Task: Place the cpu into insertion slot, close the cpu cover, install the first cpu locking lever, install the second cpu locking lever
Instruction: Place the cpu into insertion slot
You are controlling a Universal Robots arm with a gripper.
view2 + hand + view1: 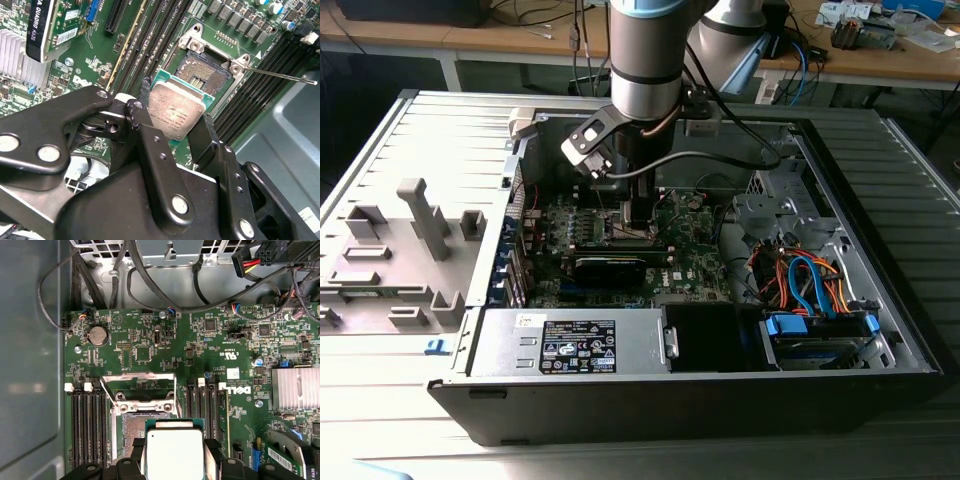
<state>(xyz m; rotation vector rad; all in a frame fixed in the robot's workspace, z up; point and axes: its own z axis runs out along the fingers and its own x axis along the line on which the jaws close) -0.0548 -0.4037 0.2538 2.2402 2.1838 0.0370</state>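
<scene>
Cpu (176, 114) pinched by its edges in the gripper (175, 103); we note it held over the insertion slot (209, 70), overlapping one edge, not seated. Beside that slot, cpu cover (140, 375) stands open.

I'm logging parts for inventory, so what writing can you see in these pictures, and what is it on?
cpu, held in the gripper: faint engraved lines on its metal top, too small to read.
Motherboard: a white maker's logo; tiny codes around it too small to read.
Power supply label: dense print, too blurred.
Black card: white lettering, cut off at the edge.
</scene>
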